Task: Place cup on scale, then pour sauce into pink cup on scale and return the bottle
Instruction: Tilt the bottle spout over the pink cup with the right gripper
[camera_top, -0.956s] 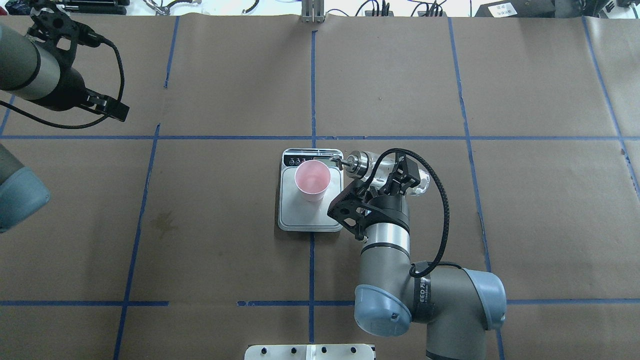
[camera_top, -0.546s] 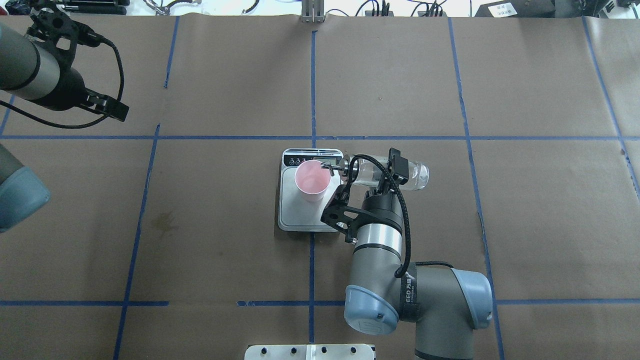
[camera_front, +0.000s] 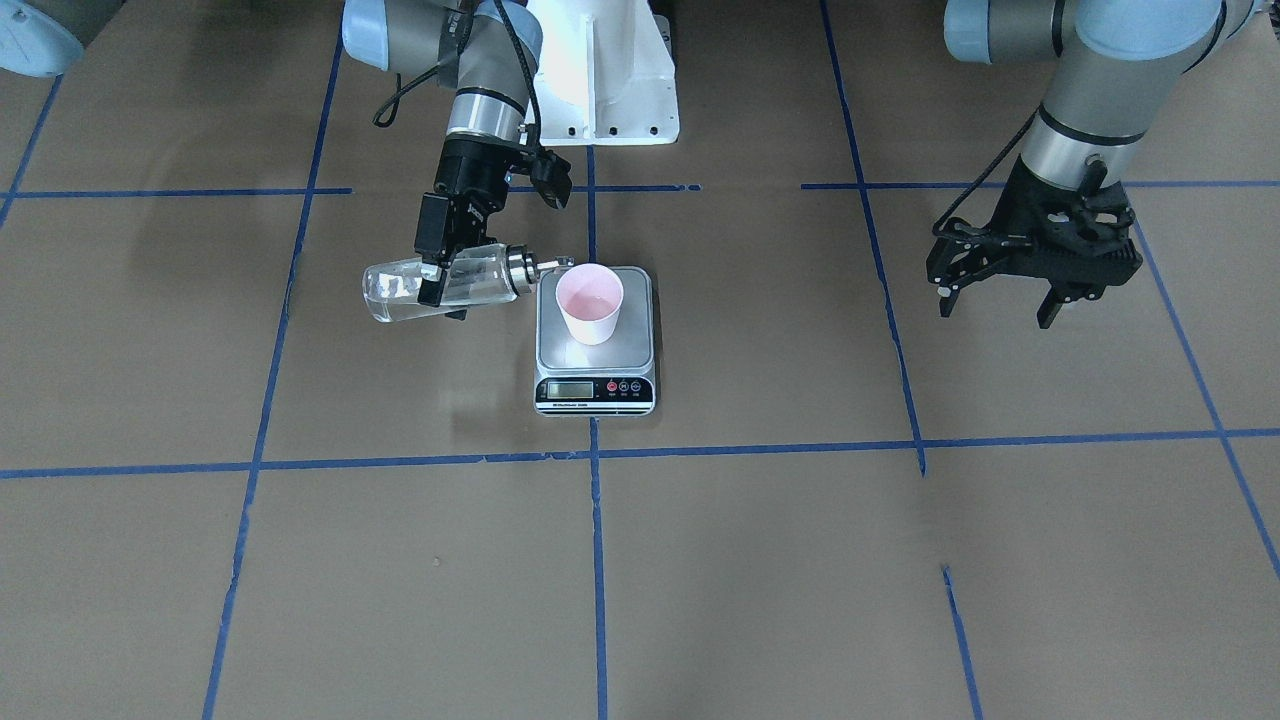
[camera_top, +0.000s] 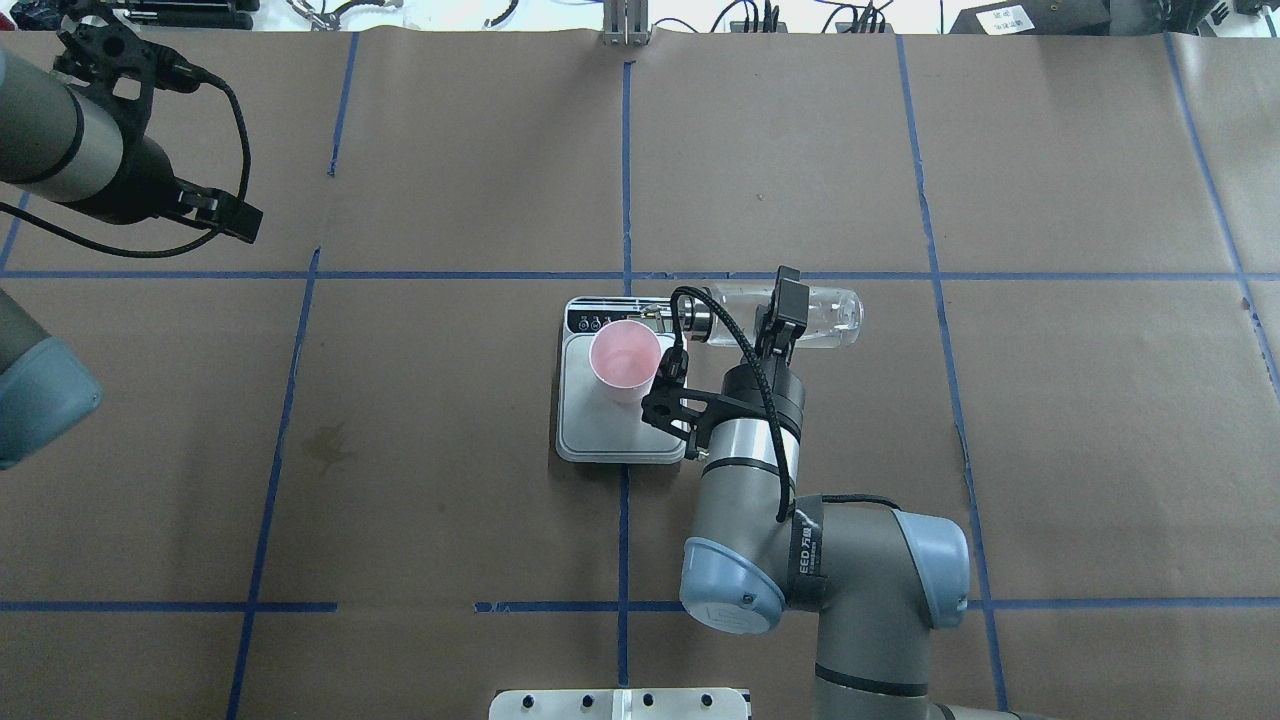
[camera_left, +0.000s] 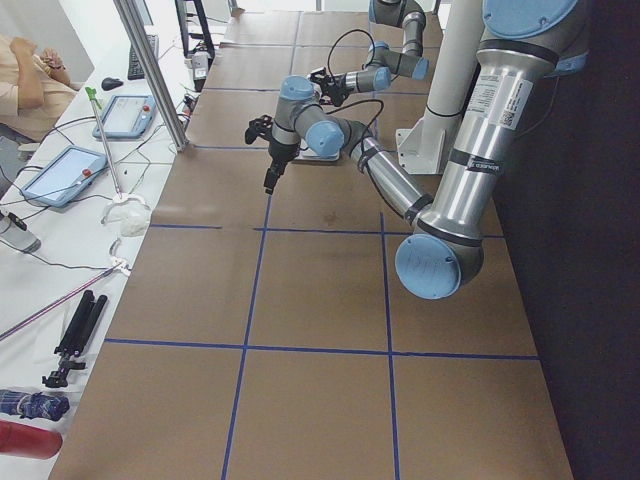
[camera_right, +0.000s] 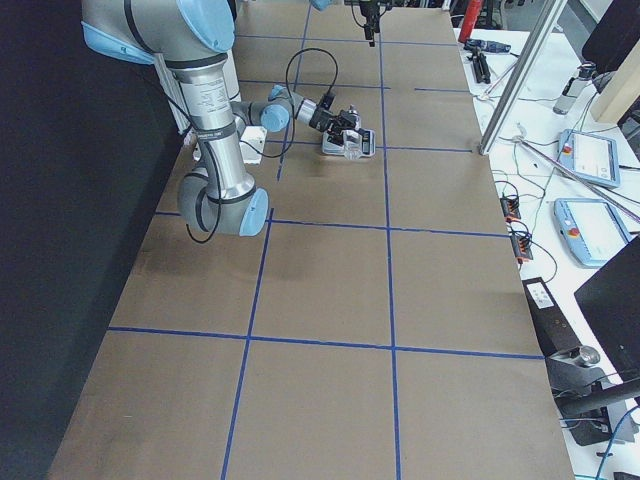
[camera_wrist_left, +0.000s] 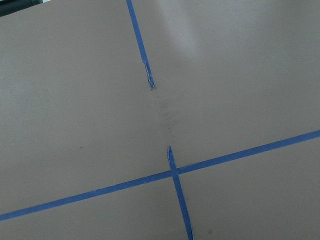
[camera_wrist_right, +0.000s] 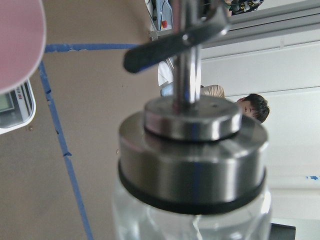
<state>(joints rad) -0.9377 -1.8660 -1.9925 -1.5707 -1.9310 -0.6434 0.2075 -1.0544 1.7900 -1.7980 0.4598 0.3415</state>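
The pink cup (camera_front: 590, 302) stands upright on the silver platform of the scale (camera_front: 598, 358); both also show in the overhead view, cup (camera_top: 625, 358) and scale (camera_top: 618, 432). My right gripper (camera_front: 440, 272) is shut on the clear glass bottle (camera_front: 405, 290), which lies nearly level with its metal spout at the cup's rim. The bottle (camera_top: 815, 315) holds clear sauce. In the right wrist view the metal cap (camera_wrist_right: 192, 145) fills the frame, with the cup (camera_wrist_right: 17, 40) at the top left. My left gripper (camera_front: 995, 300) is open and empty, far off to the side.
The table is covered in brown paper with blue tape lines (camera_top: 625, 170). The robot's white base plate (camera_front: 605, 80) is behind the scale. Tablets and cables (camera_right: 590, 190) lie past the table's far edge. An operator sits there (camera_left: 25, 70).
My right wrist has turned and shifted left. The bottle has tipped from a slant to nearly level, and its spout has moved to the cup's rim. The left arm has stayed still.
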